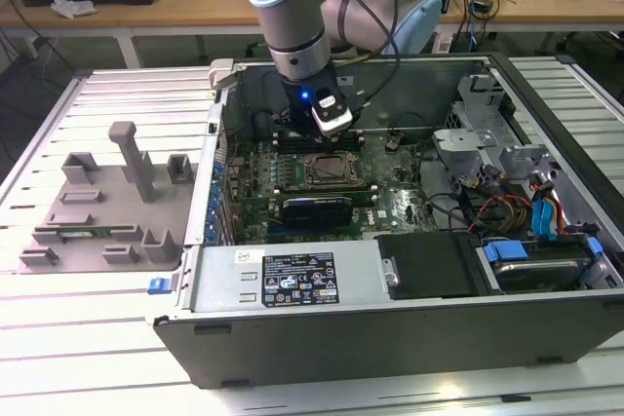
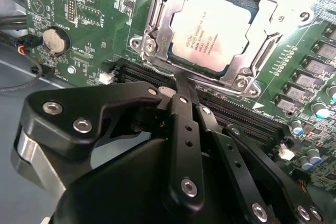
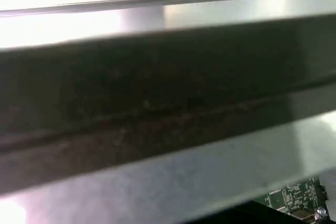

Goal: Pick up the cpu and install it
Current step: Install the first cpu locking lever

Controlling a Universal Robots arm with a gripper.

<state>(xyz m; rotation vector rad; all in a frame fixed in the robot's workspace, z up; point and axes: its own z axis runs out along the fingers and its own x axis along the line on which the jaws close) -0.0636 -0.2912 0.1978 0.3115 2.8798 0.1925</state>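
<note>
Hovering just beyond the socket (image 2: pixel 210 30), gripper (image 2: pixel 181 85) has jaws together, gripping nothing. Cpu (image 2: pixel 212 32) sits in the socket, frame around it. Risk: a skewed chip would bend pins once clamped.

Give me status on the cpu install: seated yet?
The cpu already lies in the socket on the motherboard, its silver top showing inside the metal frame. The tool sits just off the socket's edge, beside the memory slots, with nothing in it. The exterior view shows the arm down inside the open case. Whether the socket is latched, I can't tell.
</note>
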